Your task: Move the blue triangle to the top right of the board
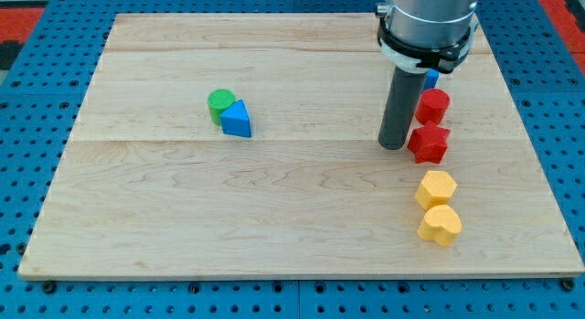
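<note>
While the blue triangle (236,120) lies left of centre on the table (274,218), touching a green cylinder (219,101), my tip (393,145) rests just left of a red star (429,143); no pincer exists.

Single view only: wooden board (274,209) is being viewed from above its 6 o'clock edge, tilted down toward 12 o'clock, close enough that nearly the whole frame is being filled.

green cylinder (219,101), red blocks (433,105) (429,143) — yellow blocks (436,188) (441,225)
</note>
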